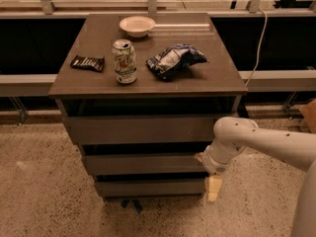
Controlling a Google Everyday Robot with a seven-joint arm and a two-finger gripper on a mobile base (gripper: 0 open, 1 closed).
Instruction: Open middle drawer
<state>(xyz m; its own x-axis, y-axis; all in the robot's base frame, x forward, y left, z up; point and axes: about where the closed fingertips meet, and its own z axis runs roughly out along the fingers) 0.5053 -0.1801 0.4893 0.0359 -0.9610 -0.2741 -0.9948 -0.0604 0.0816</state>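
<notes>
The cabinet has three grey-brown handle-less drawer fronts. The middle drawer [143, 164] is the mid-sized front, with a dark gap above it, between the widest top front [143, 129] and the narrowest bottom front [148, 187]. My gripper [213, 187] hangs pointing down at the cabinet's right front corner, next to the right end of the bottom front and just below the right end of the middle front. My white arm [256, 139] reaches in from the right. Nothing shows in the gripper.
On the cabinet top stand a drink can [124, 61], a crumpled chip bag [174, 60], a dark snack bar [87, 62] and a white bowl [137, 25]. A rail and dark panels run behind. Speckled floor [39, 196] lies in front.
</notes>
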